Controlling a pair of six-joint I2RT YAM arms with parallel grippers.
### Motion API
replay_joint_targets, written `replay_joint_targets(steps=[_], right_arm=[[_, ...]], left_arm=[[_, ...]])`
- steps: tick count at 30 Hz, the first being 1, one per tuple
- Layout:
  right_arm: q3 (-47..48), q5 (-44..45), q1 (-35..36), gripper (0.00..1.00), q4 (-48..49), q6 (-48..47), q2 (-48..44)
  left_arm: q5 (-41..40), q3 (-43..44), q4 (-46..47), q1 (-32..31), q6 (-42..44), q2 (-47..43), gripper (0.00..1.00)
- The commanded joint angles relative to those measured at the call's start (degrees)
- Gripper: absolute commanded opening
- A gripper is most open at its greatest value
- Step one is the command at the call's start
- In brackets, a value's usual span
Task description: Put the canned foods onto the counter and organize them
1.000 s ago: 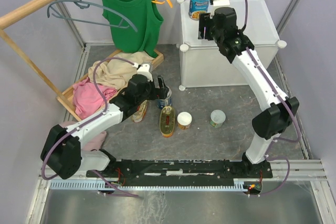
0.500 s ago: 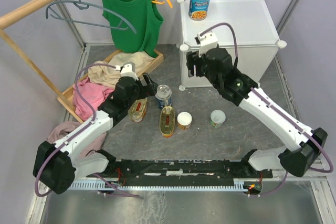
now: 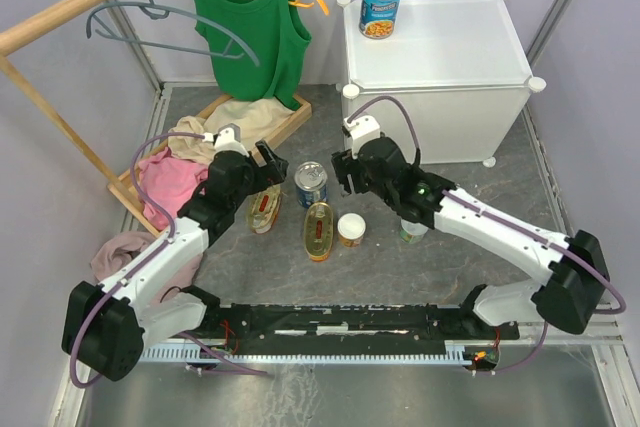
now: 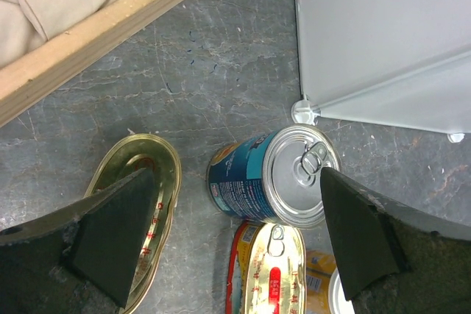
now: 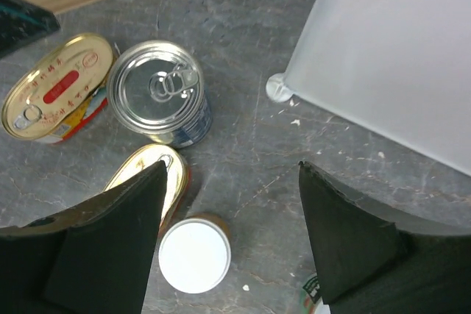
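Observation:
One tall blue can (image 3: 381, 5) stands on the back left corner of the white counter (image 3: 450, 42). The other blue can (image 3: 312, 184) stands on the floor in front of it. Around it lie two oval tins (image 3: 319, 231) (image 3: 264, 212), the orange small can (image 3: 351, 229) and the green small can (image 3: 413, 231), which my right arm partly hides. My left gripper (image 3: 270, 169) is open and empty, just left of the floor can (image 4: 272, 178). My right gripper (image 3: 340, 173) is open and empty, above bare floor just right of the floor can (image 5: 158, 93).
A wooden tray (image 3: 292, 121) of clothes lies at the left. A green top (image 3: 245, 32) hangs from the wooden rail (image 3: 80, 7) above it. Pink cloth (image 3: 125, 247) lies by the left arm. The counter's foot (image 5: 277, 87) stands close to the right gripper.
My right arm left the blue can on the counter and came down to the floor by the cans. My left gripper pulled back left from the floor blue can.

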Motion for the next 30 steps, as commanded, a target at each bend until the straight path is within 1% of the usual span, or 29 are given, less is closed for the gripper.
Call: replay_joint_targets(steps=[1,11,13,26,27,28,30], right_arm=[[-1.9,-2.2,1.1,0.80,7.2,2.1,2.8],[-2.3,-5.1,2.6,0.84,11.6,3.1,9.3],[-2.1,-5.6,2.9,0.87,12.3,3.1,10.7],[0.8,-7.4,3.4,0.94,14.4,3.2,17.4],[1.1,-7.5,3.4,0.98,14.4,3.1,17.9],[1.6,-7.7,3.4,1.00,14.5,3.0,18.4],[2.3,-7.7,3.4,1.00,14.5,2.9,19.3]], left_arm=[[1.2,-0.4,3.3,0.8,-2.1,-1.3,0.99],[2.2,-1.2,4.1,1.7,-2.3,-1.2,0.99],[2.4,-1.3,4.4,1.8,-2.4,-1.1,0.99],[4.0,-2.2,5.1,3.5,-2.4,-0.6,0.99],[4.1,-2.2,5.1,3.6,-2.4,-0.7,0.99],[4.2,-2.2,5.2,3.8,-2.4,-0.7,0.99],[4.4,-2.4,5.3,4.0,-2.4,-0.7,0.99]])
